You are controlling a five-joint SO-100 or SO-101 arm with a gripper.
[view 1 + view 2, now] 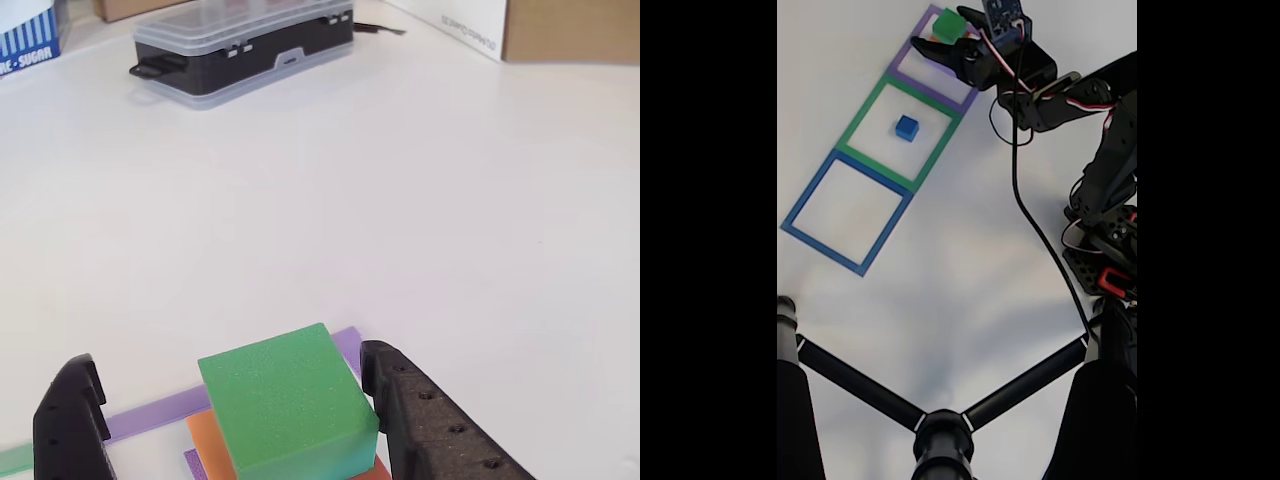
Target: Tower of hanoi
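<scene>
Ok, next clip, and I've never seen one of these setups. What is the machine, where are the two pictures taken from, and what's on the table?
The machine is a small jointed robot arm on a white table. Its tool is a two-finger pincer.

The fixed view looks down from above. It shows three taped squares in a row: purple, green and blue. A small blue cube sits in the green square; the blue square looks empty.

The other view looks out past the tool, close up. The two black fingers stand open on either side of a green block, which rests on an orange block inside the purple square. Whether the fingers touch the green block is unclear; nothing is lifted.

At the far edge of the table lie a plastic case and some boxes.
</scene>
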